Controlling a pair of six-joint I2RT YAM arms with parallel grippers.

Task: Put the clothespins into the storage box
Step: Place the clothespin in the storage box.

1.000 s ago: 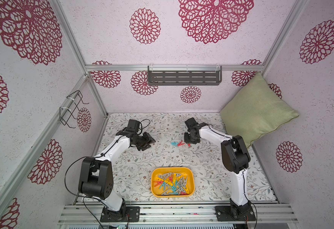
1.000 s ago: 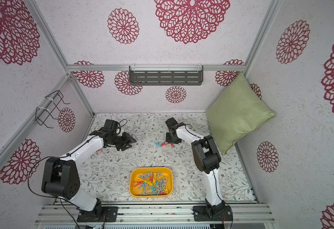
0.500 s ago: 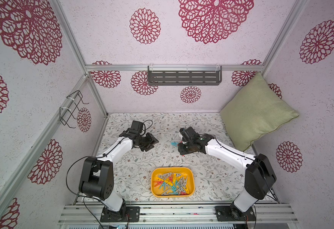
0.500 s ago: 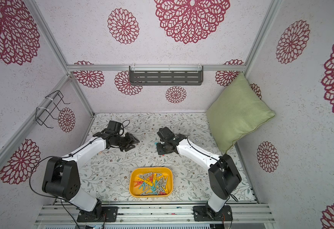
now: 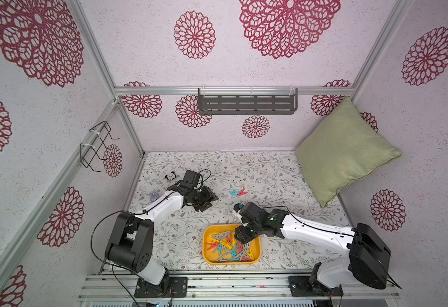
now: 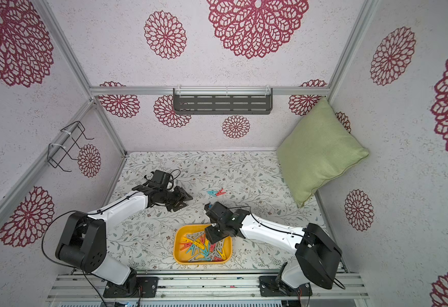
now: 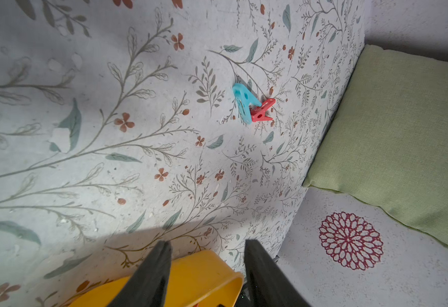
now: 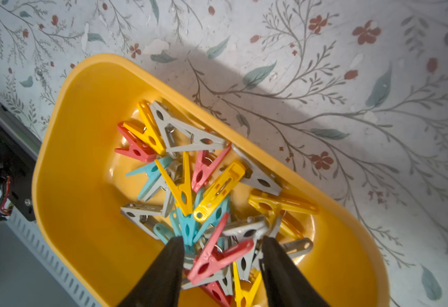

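The storage box (image 5: pixel 204 248) sits low and centre in both top views, close to the front rail, on the flowered table (image 5: pixel 257 170). Heaped inside are the clothespins (image 5: pixel 224 247), red, yellow, teal and grey, too tangled to count. The black wrist of the right arm (image 5: pixel 310 231) covers the box's upper right corner there.

The right gripper (image 8: pixel 222 239) hangs over that heap. In the right wrist view its two dark fingers (image 8: pixel 164 268) come up from the bottom edge, spread wide, their bases cut off. A red peg (image 8: pixel 219 259) lies slantwise across the gap between them, on top of the pile. Whether either finger touches it, I cannot tell. The pegs under the fingers are hidden, and the box's lower right end runs out of frame.

The left gripper (image 7: pixel 207 242) is out over the table, up and left of the box in the top views. In the left wrist view the jaws stand apart with nothing between them. Only a corner of the box (image 7: pixel 233 276) shows behind, cut by the bottom edge.

Two pegs are not yet in: a teal one (image 5: pixel 233 193) and a loose red one (image 5: pixel 242 192), touching each other, mid-table, above the box in frame.

The panda toy (image 5: pixel 170 176) lies at the table's upper left, half hidden behind the left wrist in a top view (image 6: pixel 148 176). A bluish figure (image 5: pixel 153 196) by the left wall is small and blurred. A green cushion (image 5: pixel 342 151) leans in the right corner, its lower tip hiding the table's edge
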